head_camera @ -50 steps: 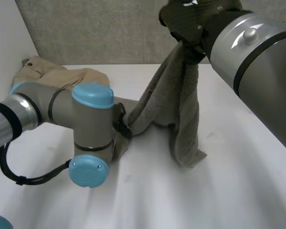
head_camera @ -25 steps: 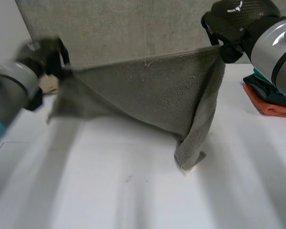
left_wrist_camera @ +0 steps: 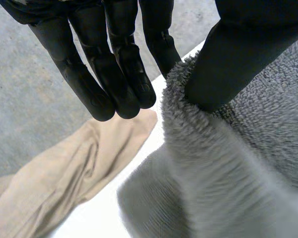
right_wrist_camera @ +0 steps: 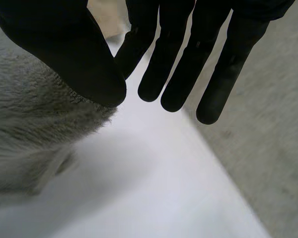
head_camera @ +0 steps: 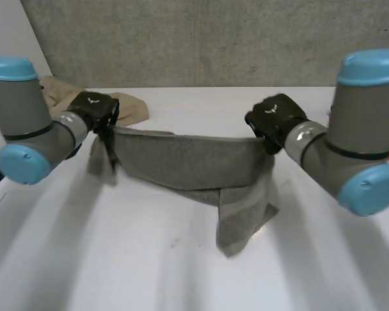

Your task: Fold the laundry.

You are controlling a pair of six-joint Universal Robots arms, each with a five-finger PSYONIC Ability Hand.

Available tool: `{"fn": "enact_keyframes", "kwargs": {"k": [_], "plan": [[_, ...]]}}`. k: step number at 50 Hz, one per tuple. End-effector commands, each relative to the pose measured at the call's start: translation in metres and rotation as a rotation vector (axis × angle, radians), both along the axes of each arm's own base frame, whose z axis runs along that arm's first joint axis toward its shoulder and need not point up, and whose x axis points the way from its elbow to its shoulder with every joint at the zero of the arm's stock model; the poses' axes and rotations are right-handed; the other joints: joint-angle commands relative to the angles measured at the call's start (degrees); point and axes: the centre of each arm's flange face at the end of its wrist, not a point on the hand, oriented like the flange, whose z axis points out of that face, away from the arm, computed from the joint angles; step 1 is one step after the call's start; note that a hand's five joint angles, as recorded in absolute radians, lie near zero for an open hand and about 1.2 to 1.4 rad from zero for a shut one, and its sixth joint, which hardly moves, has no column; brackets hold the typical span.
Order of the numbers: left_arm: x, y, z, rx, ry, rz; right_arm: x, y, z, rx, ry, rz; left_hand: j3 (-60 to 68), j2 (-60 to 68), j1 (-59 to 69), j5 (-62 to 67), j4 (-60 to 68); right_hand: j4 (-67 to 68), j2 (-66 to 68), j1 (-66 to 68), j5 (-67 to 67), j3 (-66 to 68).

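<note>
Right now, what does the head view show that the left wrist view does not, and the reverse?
The head view adds the right hand holding one end of the towel, whose lower fold reaches the table. The left wrist view adds a close look at the left hand: thumb pressing the towel's edge, fingers straight. Both share the towel, the left hand and the beige garment behind it.

Overhead and close wrist views sharing towel (head_camera: pixel 181 162)
</note>
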Motion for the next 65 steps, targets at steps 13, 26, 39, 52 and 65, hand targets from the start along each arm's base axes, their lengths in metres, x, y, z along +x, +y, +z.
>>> {"fn": "enact_keyframes", "kwargs": {"k": [13,26,39,52,65], "plan": [[-0.002,-0.019,0.217,-0.909,0.376,0.051,0.032,-0.055,0.159,-0.826,-0.503,-0.126,12.01,11.54,14.13,13.62,11.54,11.39,12.60,15.30,11.24,11.80],[0.025,0.000,0.086,-0.435,0.213,0.090,-0.001,-0.014,0.051,-0.369,-0.207,-0.078,12.01,11.54,14.13,13.62,11.54,11.39,12.60,15.30,11.24,11.80],[0.034,0.033,-0.069,-0.065,-0.095,-0.007,-0.018,0.058,-0.078,0.047,-0.002,0.021,12.01,11.54,14.13,13.62,11.54,11.39,12.60,15.30,11.24,11.80],[0.051,0.009,-0.082,-0.085,-0.269,0.084,-0.023,0.062,-0.086,0.088,0.038,0.009,-9.50,-9.97,-7.38,-7.89,-9.97,11.39,12.60,15.30,11.24,11.80],[0.066,0.000,-0.081,-0.097,-0.279,0.160,-0.028,0.045,-0.076,0.094,0.009,-0.042,-29.18,-29.65,-27.06,-27.57,-29.65,-5.29,-4.07,-1.38,-5.44,-4.87]]}}
